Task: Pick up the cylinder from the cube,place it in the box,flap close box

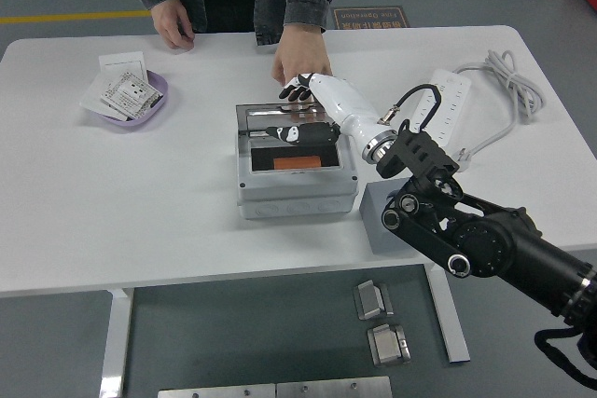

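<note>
The grey box (298, 195) stands at the table's middle with its clear lid (266, 116) standing open at the back. An orange cylinder (298, 163) lies inside the box. My right hand (297, 111) reaches in from the right, its fingers spread behind the lid's top edge and its thumb lying along the lid's front. The grey cube (381, 221) sits right of the box, largely hidden by my right arm, with nothing on the part that shows. The left arm is out of sight.
A person stands at the far side, one hand (294, 51) resting on the table just behind the box and the other (173, 25) at the far edge. A purple bowl (131, 95) of packets sits far left. A power strip (448, 95) and cable (508, 76) lie far right.
</note>
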`<state>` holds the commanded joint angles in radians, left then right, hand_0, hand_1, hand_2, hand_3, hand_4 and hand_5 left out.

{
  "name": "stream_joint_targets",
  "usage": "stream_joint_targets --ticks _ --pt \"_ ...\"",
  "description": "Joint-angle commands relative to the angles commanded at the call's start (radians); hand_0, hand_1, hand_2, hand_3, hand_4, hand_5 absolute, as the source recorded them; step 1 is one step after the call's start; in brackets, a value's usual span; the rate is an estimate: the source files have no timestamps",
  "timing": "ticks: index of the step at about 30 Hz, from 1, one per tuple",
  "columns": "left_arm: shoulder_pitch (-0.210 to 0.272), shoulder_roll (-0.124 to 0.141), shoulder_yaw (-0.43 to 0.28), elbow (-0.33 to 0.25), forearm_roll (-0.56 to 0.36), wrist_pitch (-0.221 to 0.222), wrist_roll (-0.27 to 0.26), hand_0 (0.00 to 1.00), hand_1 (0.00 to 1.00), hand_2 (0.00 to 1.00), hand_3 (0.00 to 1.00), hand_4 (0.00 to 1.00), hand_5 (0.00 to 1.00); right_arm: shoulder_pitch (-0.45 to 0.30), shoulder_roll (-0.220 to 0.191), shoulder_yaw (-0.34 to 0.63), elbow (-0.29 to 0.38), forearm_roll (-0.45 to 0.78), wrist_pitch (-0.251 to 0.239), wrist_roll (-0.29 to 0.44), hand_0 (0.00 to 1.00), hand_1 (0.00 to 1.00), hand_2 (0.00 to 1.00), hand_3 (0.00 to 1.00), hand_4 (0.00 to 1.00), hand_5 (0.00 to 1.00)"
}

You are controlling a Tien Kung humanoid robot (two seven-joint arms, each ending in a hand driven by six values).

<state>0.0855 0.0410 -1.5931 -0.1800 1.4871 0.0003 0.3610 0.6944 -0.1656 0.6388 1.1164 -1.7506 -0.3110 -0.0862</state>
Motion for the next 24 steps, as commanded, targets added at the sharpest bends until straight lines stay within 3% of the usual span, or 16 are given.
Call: stream_joint_targets --ticks 13,24 --pt "0.003 -0.001 0.008 0.000 -0.012 0.000 -0.006 0.642 0.643 0.527 0.625 0.685 0.326 -0.092 -0.072 0.000 0.141 -0.004 -0.032 -0.025 0.697 0.653 0.640 0.603 0.957 0.513" --pt "0.005 -0.003 0.012 0.000 -0.017 0.000 -0.011 0.642 0.643 0.527 0.625 0.686 0.326 -0.161 -0.082 0.002 0.186 0.042 -0.068 -0.005 0.659 0.646 0.637 0.602 0.951 0.521"
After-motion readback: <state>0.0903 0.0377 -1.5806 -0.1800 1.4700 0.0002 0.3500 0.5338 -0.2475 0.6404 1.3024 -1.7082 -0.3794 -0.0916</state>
